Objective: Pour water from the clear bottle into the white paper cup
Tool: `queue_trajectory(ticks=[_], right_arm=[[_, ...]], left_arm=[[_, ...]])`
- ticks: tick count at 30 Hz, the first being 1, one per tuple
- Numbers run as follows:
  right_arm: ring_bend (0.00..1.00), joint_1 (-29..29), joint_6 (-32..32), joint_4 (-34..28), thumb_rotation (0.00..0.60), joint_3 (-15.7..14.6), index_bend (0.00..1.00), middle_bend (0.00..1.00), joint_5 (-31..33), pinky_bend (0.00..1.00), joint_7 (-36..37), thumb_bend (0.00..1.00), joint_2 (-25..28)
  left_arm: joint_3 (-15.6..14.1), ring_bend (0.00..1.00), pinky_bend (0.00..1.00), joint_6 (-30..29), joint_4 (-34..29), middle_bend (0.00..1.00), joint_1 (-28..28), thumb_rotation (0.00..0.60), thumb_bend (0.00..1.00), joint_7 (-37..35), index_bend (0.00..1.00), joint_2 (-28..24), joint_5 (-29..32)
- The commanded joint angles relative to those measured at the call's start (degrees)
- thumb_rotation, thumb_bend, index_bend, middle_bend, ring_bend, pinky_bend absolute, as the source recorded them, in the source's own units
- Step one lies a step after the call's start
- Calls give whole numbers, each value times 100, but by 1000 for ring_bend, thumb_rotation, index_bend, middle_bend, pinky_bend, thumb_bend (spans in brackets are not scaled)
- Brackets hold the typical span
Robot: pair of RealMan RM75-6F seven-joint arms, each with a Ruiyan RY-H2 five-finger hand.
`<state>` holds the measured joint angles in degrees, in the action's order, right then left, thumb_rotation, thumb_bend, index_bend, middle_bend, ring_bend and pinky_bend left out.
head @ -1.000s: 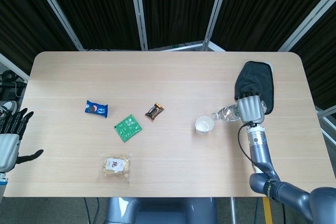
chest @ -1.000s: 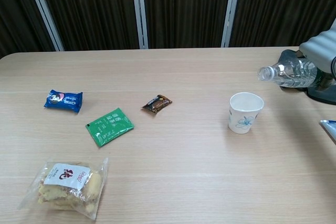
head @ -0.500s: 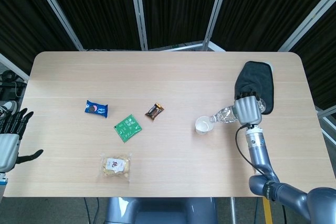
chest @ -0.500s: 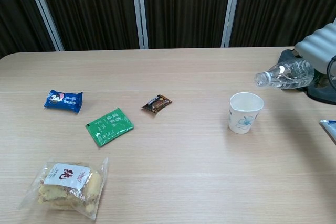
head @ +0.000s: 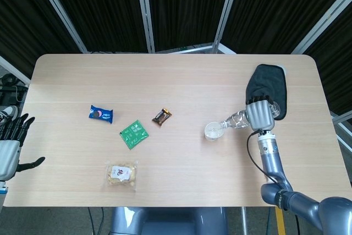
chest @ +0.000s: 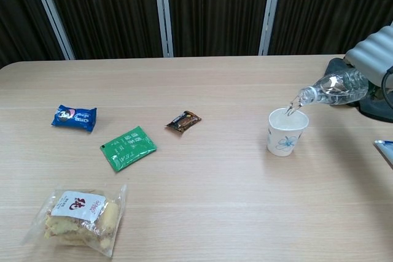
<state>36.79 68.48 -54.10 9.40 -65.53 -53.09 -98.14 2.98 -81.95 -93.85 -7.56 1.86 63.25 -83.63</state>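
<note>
My right hand (head: 259, 114) grips the clear bottle (chest: 333, 89) at the table's right side. The bottle (head: 234, 120) lies tilted, its open neck pointing left and down just above the rim of the white paper cup (chest: 287, 131). A thin stream of water runs from the neck into the cup (head: 214, 131). In the chest view only the edge of the right hand (chest: 372, 56) shows. The cup stands upright on the table. My left hand (head: 12, 144) hangs open off the table's left edge, holding nothing.
A black cloth (head: 268, 90) lies behind the right hand. On the table's left half lie a blue snack packet (chest: 74, 117), a green sachet (chest: 128, 147), a small brown wrapper (chest: 183, 121) and a clear bag of biscuits (chest: 78, 215).
The bottle's neck has dropped lower and moved left over the cup, and water now flows into it. The left hand has not moved.
</note>
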Motion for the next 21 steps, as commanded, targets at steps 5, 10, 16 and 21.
queue_trajectory(ticks=[5, 10, 16, 21], right_arm=[[550, -15, -34, 76, 600, 20, 592, 656, -37, 500, 21, 643, -21], [550, -26, -47, 107, 600, 40, 592, 657, -64, 500, 41, 644, -34], [553, -41, -122, 76, 600, 122, 593, 656, 14, 501, 119, 644, -31], [553, -72, -218, 47, 600, 182, 593, 656, 97, 503, 270, 644, -24]], left_arm=[[-1, 0, 0, 6, -2, 0, -3, 600, 0, 16, 0, 8, 5], [-3, 0, 0, 5, -6, 0, -3, 600, 0, 30, 0, 12, 6], [0, 0, 0, 1, -8, 0, -1, 600, 0, 23, 0, 7, 10], [0, 0, 0, 9, -5, 0, -5, 600, 0, 14, 0, 3, 12]])
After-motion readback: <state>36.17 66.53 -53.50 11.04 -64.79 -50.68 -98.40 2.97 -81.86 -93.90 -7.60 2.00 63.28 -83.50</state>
